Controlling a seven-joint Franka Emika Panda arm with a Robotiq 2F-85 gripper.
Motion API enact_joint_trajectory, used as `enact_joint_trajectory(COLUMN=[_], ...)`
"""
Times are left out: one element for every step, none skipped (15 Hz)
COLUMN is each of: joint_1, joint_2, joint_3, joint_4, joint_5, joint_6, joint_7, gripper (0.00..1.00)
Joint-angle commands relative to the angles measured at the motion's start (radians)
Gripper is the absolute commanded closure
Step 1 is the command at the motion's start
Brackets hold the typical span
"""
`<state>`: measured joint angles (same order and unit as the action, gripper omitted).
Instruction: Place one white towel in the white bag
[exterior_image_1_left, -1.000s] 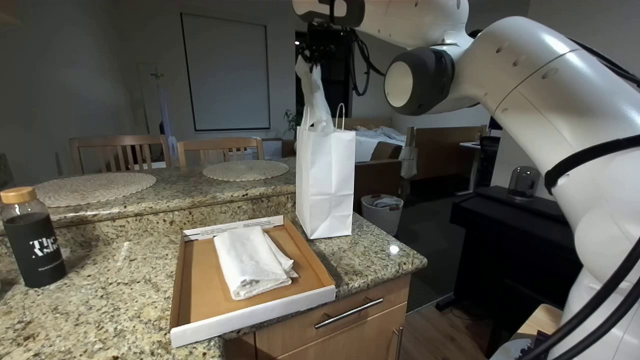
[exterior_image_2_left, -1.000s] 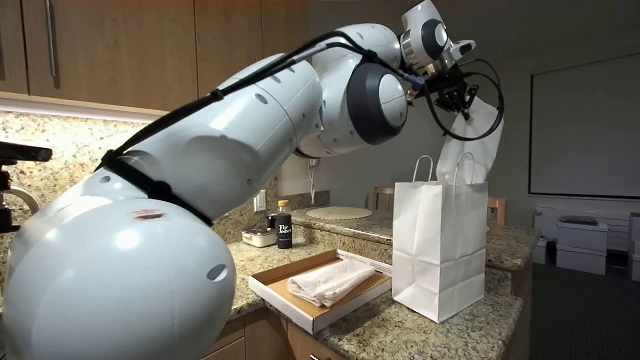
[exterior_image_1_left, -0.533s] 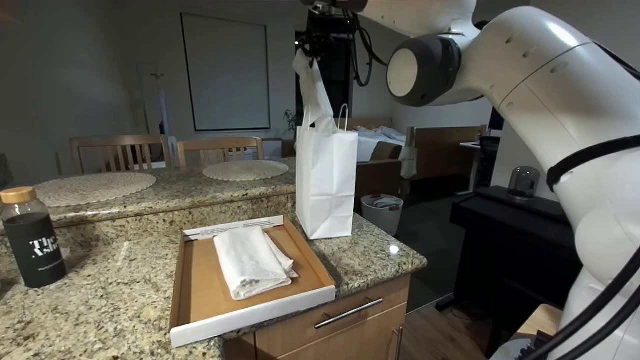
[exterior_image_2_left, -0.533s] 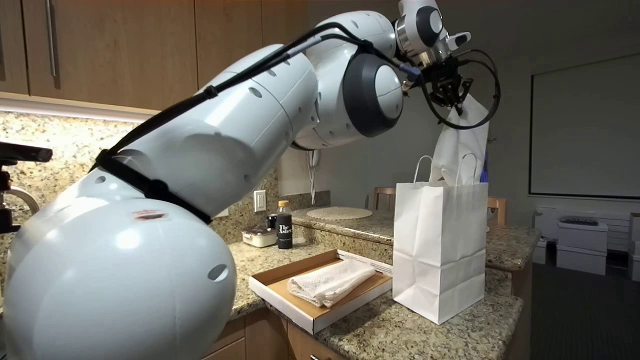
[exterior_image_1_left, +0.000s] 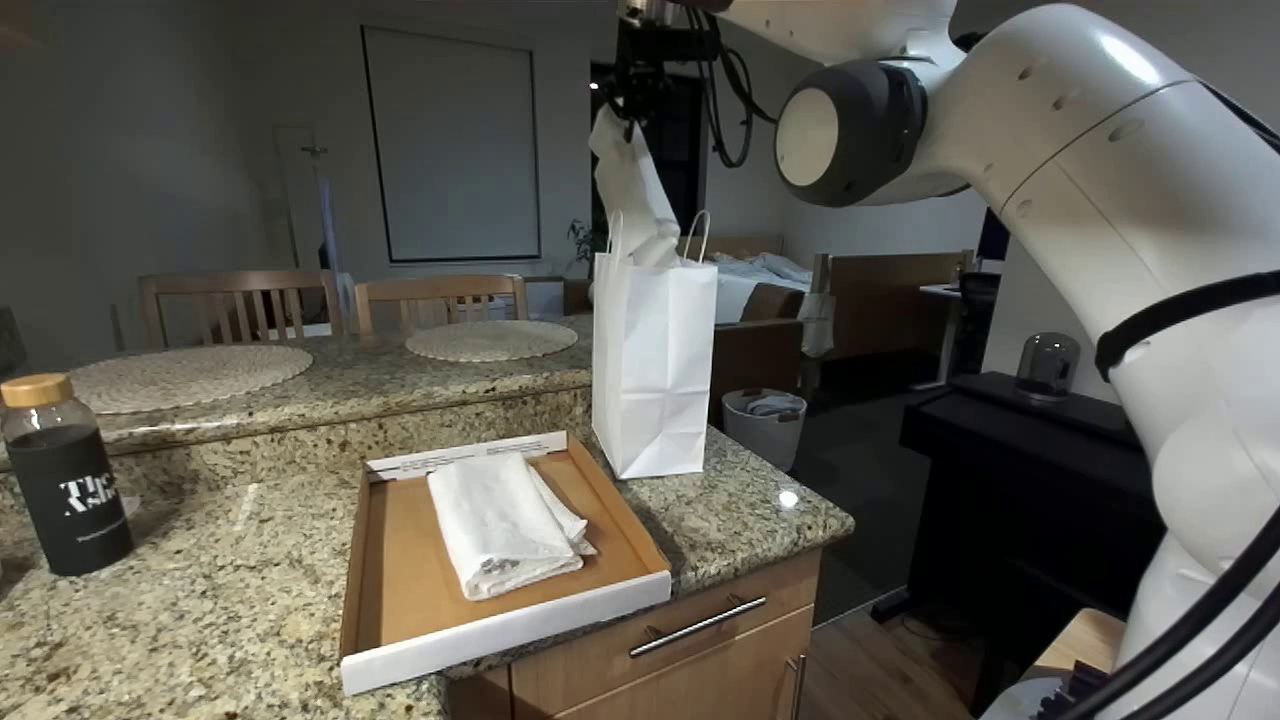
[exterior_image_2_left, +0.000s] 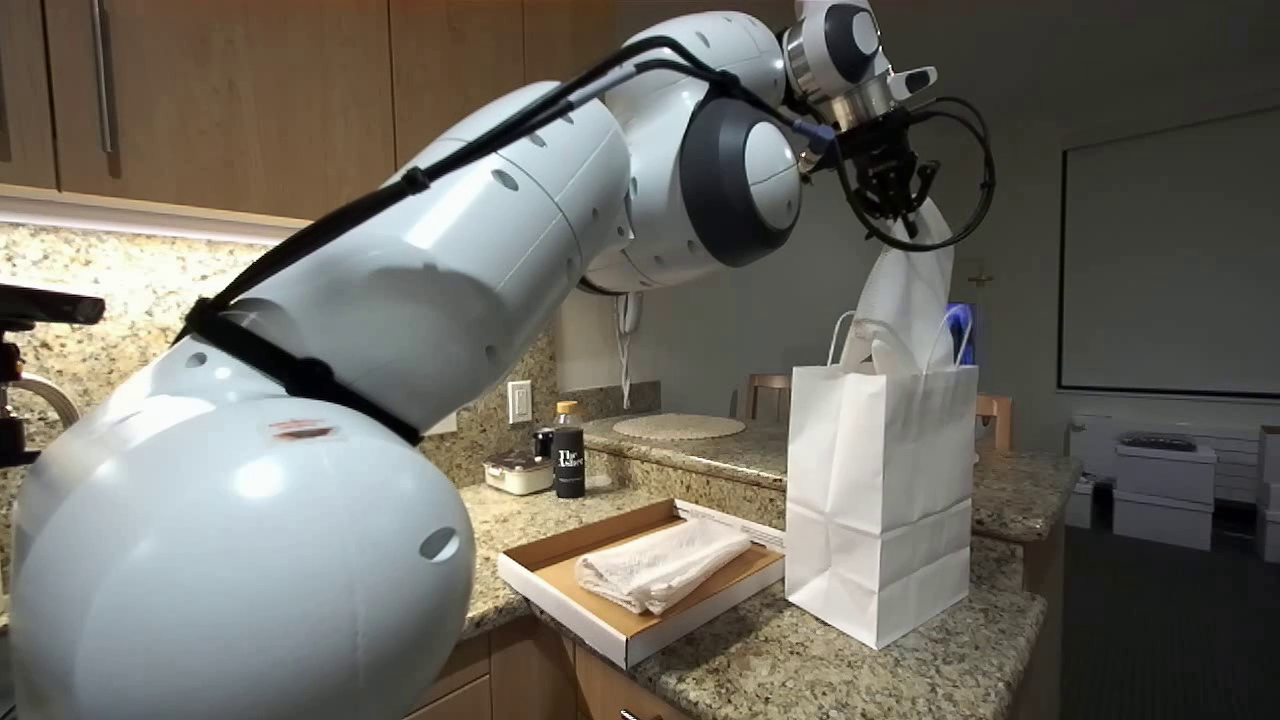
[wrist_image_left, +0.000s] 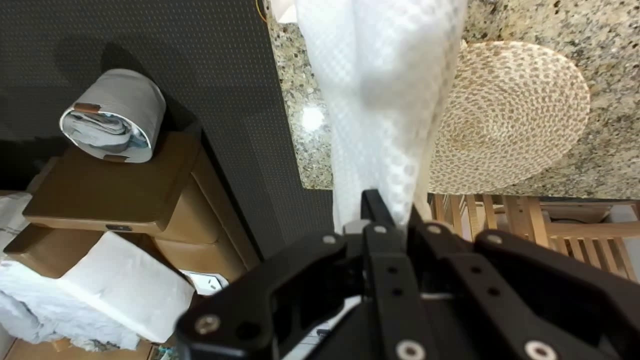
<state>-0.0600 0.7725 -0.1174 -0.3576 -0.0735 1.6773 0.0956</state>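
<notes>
My gripper (exterior_image_1_left: 628, 122) is shut on the upper end of a white towel (exterior_image_1_left: 632, 185), which hangs down from the fingers. In the wrist view the towel (wrist_image_left: 380, 85) runs out from between the fingertips (wrist_image_left: 392, 210). The white paper bag (exterior_image_1_left: 655, 370) stands upright on the counter's corner with both handles up. In both exterior views the gripper (exterior_image_2_left: 905, 222) is above the bag (exterior_image_2_left: 880, 500). The towel's lower end enters the bag's mouth, and its bottom is hidden inside. A second white towel (exterior_image_1_left: 505, 525) lies folded in a shallow cardboard tray (exterior_image_1_left: 510, 635) beside the bag.
A dark bottle with a wooden cap (exterior_image_1_left: 68, 480) stands on the counter. A woven placemat (exterior_image_1_left: 490, 340) lies on the raised ledge behind, with chairs (exterior_image_1_left: 440, 290) beyond. The counter's edge (exterior_image_1_left: 840, 525) is close to the bag. A cabinet handle (exterior_image_1_left: 700, 625) juts out below.
My gripper has moved a little sideways above the bag, with the towel still in it. The towel's lower part now bunches at the bag's mouth. The bag's top has shifted slightly.
</notes>
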Motion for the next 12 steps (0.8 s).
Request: enact_joint_trajectory(joint_1=[0.012, 0.013, 0.015, 0.017, 0.019, 0.02, 0.021, 0.022, 0.023, 0.024, 0.025, 0.026], joint_2=[-0.031, -0.03, -0.03, -0.029, -0.029, -0.031, -0.031, -0.032, -0.032, -0.033, -0.035, -0.037], joint_3=[-0.002, -0.001, -0.001, -0.001, 0.0, 0.004, 0.005, 0.007, 0.008, 0.01, 0.01, 0.011], joint_4=[-0.026, -0.026, -0.025, -0.024, -0.024, -0.023, -0.023, -0.021, -0.02, -0.019, -0.018, -0.017], joint_5=[-0.032, -0.034, -0.036, -0.039, -0.038, -0.033, -0.031, -0.029, -0.028, -0.025, -0.025, -0.023], joint_6=[-0.054, -0.062, -0.068, -0.072, -0.076, -0.08, -0.084, -0.083, -0.082, -0.079, -0.078, -0.078], joint_7=[-0.043, -0.048, -0.05, -0.052, -0.053, -0.051, -0.049, -0.045, -0.044, -0.04, -0.038, -0.035], gripper=[0.94, 0.95, 0.95, 0.95, 0.95, 0.68, 0.67, 0.62, 0.54, 0.49, 0.43, 0.36])
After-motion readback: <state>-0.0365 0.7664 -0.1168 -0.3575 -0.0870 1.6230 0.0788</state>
